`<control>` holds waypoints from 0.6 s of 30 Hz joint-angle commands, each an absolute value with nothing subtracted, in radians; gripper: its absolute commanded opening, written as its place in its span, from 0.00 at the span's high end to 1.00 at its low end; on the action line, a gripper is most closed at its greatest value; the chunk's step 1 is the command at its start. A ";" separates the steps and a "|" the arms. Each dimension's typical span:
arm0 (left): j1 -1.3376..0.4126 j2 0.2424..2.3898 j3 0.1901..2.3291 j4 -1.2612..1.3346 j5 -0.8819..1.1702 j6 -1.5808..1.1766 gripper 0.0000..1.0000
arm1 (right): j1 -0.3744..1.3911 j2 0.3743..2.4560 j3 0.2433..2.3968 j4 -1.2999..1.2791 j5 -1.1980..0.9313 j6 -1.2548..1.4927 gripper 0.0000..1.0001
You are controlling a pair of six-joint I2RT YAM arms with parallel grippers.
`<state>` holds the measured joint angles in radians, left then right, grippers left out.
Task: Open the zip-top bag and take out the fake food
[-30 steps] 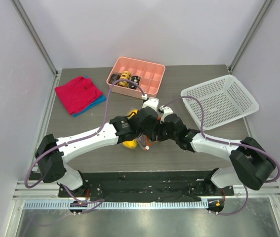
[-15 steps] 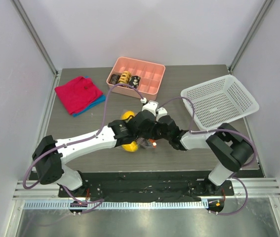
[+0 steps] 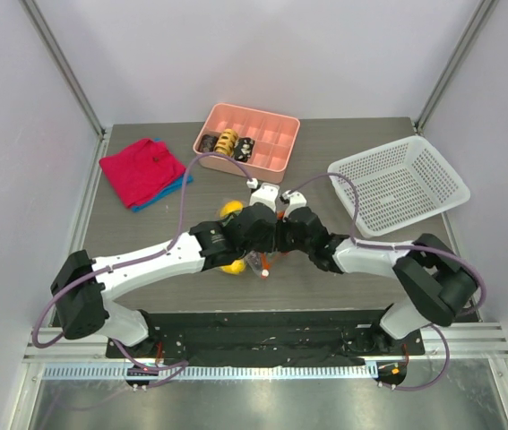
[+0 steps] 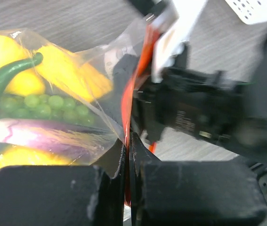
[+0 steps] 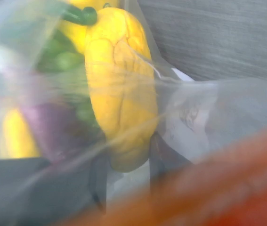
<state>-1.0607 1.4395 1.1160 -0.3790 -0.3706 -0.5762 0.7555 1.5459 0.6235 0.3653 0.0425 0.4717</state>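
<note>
**Two pincers meet at the mouth of a bag of plastic produce**

Seen from overhead, the clear, crinkly plastic zip-top bag (image 3: 234,265) lies near the middle of the grey wood-grain worktop (image 3: 361,134), largely covered by the two arms. The left pincer (image 3: 267,237) and right pincer (image 3: 282,237) face each other tip to tip over the bag's right end, where its orange-red zipper strip (image 3: 265,266) shows. A pink plastic compartment tray (image 3: 254,112), a red folded cloth (image 3: 142,170) and a white perforated basket (image 3: 433,148) sit well apart at the back.

From the left wrist, the left pincer (image 4: 127,141) is pressed tight on the zipper strip (image 4: 140,61), which runs upward from its tips. The bag (image 4: 100,56) spreads to the left of the pincer, holding the fake food (image 4: 53,108): glossy yellow pieces (image 4: 67,75), green grapes (image 4: 44,106), a purple eggplant (image 4: 44,136) and a long green vegetable (image 4: 6,77). The black body of the right pincer (image 4: 194,113) sits just beside the strip on its far side.

From the right wrist, the bag (image 5: 204,108) fills the view at close range. A yellow piece (image 5: 119,94) shows behind the plastic, and the strip (image 5: 246,188) is an orange blur across the lower right. The right pincer stands slightly open.
</note>
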 commanded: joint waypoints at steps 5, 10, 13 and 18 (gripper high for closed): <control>-1.026 1.402 1.075 -0.333 -0.456 -0.581 1.00 | 0.764 1.287 0.735 -0.027 -0.077 0.505 0.99; -1.012 1.413 1.084 -0.324 -0.469 -0.583 1.00 | 0.764 1.175 0.761 -0.277 -0.144 0.497 0.99; -1.006 1.416 1.086 -0.318 -0.488 -0.594 1.00 | 0.764 1.047 0.736 -0.366 -0.130 0.506 0.99; -1.003 1.443 1.103 -0.299 -0.457 -0.597 1.00 | 0.761 0.902 0.750 -0.443 -0.147 0.555 0.99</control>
<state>-1.0111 1.4326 1.0882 -0.3386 -0.4389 -0.5770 0.7624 0.9840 0.7094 -0.3702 -0.1150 0.5117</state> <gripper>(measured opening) 0.005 0.405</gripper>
